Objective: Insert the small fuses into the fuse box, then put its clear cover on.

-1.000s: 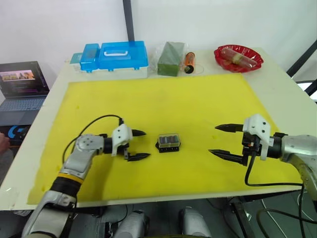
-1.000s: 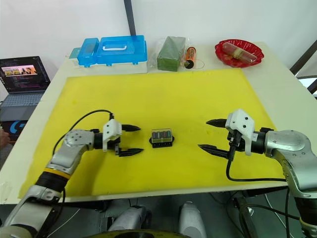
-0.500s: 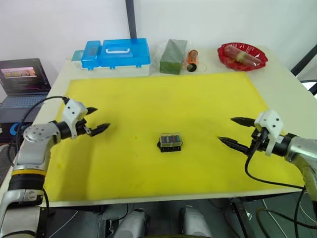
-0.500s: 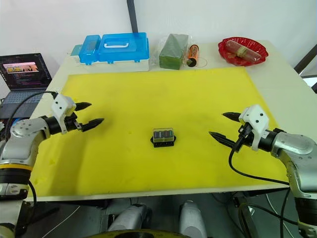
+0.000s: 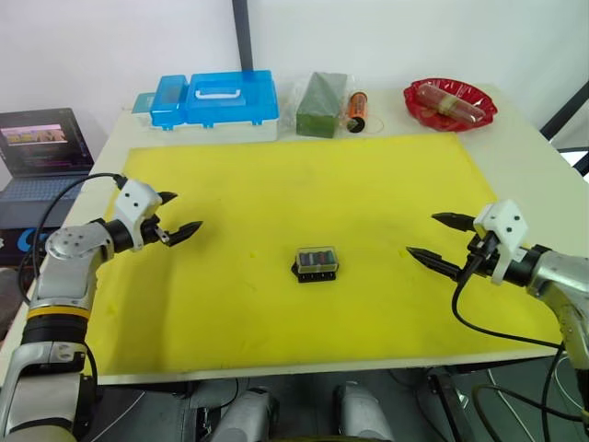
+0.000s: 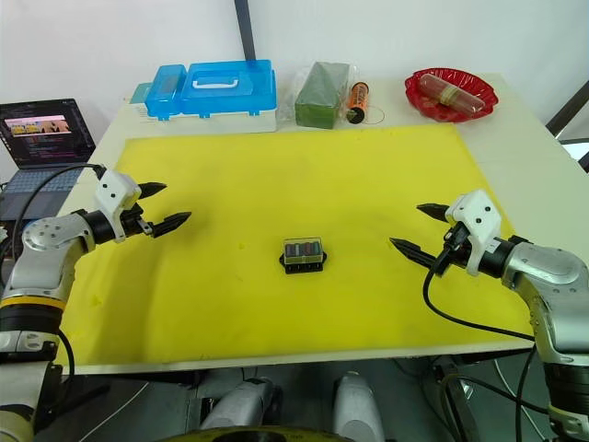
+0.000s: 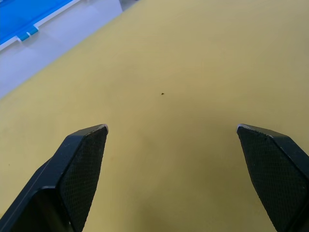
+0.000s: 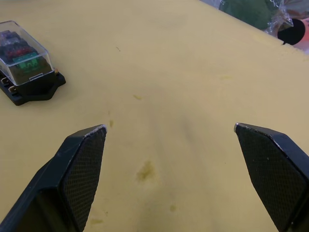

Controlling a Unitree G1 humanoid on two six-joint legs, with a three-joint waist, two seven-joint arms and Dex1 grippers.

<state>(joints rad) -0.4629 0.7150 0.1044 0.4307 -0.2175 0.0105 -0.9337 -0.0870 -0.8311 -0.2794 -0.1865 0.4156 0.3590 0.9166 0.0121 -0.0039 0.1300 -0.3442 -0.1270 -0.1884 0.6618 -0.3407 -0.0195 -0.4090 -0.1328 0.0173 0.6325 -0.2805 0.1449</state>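
I look at the fuse box (image 8: 30,79) and I see the clear cover (image 8: 23,48) sitting on top of it. The small fuses (image 8: 19,50) are under the cover, in their slots: I can see a green one, a red one and a greyish-purple one. So I think the job is done.

My left gripper (image 5: 178,213) is spread wide and holds nothing. The box is well apart from it, out past its tips on the yellow mat (image 5: 304,184). I think it hangs off to the side so it won't bump the box.

My right gripper (image 5: 435,239) is spread wide too, and it is empty. It points toward the box, but the box is well apart from its tips.

With both grippers apart from it, nothing can knock the cover off.

The blue case (image 5: 216,99) sits at the far edge of the table, well beyond my left gripper.
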